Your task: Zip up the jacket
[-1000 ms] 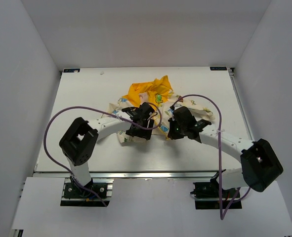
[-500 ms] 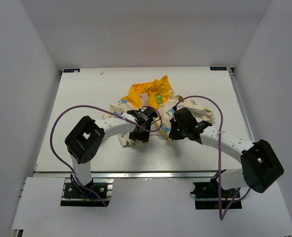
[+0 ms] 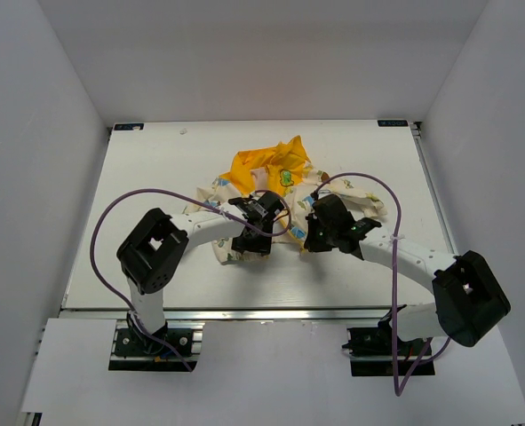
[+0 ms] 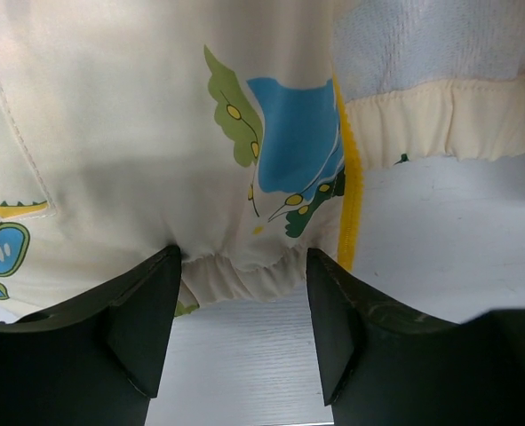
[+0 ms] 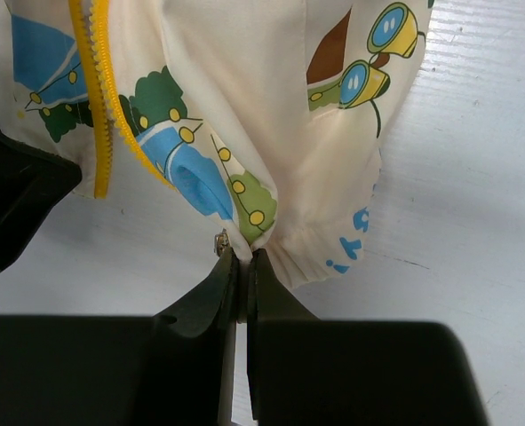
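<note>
I have two slim white arms, the left arm [image 3: 204,229] and the right arm [image 3: 404,257], each broken up by chunky black joint housings. The largest housing is a boxy black block on each side [image 3: 153,251] [image 3: 469,297]. A thin purple cable [image 3: 142,193] loops off my left arm, and another [image 3: 361,174] off my right. My left fingers [image 4: 147,319] are matte black, broad, bevelled wedges. My right fingers [image 5: 204,302] are the same black, tapering to thin tips.

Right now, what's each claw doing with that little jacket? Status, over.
Left claw open, straddling the jacket hem. Right claw shut on the hem beside the yellow zipper. Garment crumpled, front unzipped. Purple cable loops above it.
</note>
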Robot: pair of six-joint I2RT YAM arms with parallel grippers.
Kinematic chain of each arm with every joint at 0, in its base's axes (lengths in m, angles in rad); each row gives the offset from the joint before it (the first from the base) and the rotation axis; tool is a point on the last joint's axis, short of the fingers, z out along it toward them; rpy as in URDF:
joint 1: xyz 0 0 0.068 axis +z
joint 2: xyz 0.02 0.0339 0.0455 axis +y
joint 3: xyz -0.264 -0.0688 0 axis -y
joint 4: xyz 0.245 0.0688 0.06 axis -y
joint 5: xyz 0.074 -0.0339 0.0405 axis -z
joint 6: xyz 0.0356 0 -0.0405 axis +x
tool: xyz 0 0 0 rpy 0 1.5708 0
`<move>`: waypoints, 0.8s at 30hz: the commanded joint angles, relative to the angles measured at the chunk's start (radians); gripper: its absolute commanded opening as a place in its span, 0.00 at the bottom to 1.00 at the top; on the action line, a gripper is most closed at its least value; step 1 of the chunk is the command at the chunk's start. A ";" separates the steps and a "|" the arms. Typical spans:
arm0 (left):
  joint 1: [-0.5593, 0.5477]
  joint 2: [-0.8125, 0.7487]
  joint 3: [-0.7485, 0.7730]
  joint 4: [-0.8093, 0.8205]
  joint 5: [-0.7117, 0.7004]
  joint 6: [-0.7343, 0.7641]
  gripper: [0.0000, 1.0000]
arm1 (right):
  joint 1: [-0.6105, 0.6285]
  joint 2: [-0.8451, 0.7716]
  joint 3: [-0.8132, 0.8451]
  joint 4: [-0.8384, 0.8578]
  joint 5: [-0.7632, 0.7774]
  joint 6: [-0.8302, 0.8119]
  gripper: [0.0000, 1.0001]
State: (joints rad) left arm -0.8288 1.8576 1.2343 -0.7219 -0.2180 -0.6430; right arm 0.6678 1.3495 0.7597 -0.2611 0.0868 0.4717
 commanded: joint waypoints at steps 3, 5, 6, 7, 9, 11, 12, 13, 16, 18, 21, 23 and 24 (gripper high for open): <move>-0.006 0.009 -0.004 0.038 0.054 -0.030 0.68 | -0.005 -0.001 -0.011 0.005 0.021 0.013 0.00; -0.007 0.017 -0.015 0.058 0.066 -0.035 0.67 | -0.005 0.000 -0.013 0.005 0.022 0.016 0.00; -0.006 0.023 -0.015 0.061 0.072 -0.038 0.65 | -0.004 0.003 -0.014 0.005 0.027 0.019 0.00; -0.006 0.029 -0.016 0.067 0.078 -0.043 0.64 | -0.004 0.005 -0.014 0.003 0.028 0.022 0.00; -0.007 0.052 -0.024 0.075 0.086 -0.049 0.58 | -0.004 0.005 -0.016 0.003 0.036 0.025 0.00; -0.007 0.075 -0.025 0.082 0.100 -0.050 0.48 | -0.005 0.004 -0.019 0.005 0.036 0.027 0.00; -0.006 0.081 -0.024 0.082 0.097 -0.050 0.40 | -0.004 0.005 -0.019 0.008 0.042 0.027 0.00; -0.007 0.089 -0.022 0.076 0.089 -0.052 0.37 | -0.004 0.007 -0.020 0.010 0.042 0.027 0.00; -0.007 0.100 -0.010 0.043 0.062 -0.055 0.31 | -0.007 0.011 -0.025 0.016 0.037 0.027 0.00; -0.004 0.085 -0.001 0.032 0.046 -0.055 0.16 | -0.008 0.011 -0.025 0.023 0.025 0.019 0.00; -0.006 0.052 0.014 0.022 0.031 -0.050 0.00 | -0.013 0.013 -0.030 0.054 -0.005 0.012 0.00; -0.006 0.005 0.022 0.019 0.017 -0.040 0.00 | -0.054 0.020 -0.040 0.089 -0.045 0.011 0.00; -0.004 -0.014 0.031 0.012 0.009 -0.037 0.00 | -0.075 0.029 -0.052 0.100 -0.112 0.010 0.00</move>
State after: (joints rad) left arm -0.8307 1.8870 1.2556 -0.6769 -0.1482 -0.6922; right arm 0.6422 1.3613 0.7322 -0.2272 0.0654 0.4877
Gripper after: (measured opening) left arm 0.187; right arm 0.049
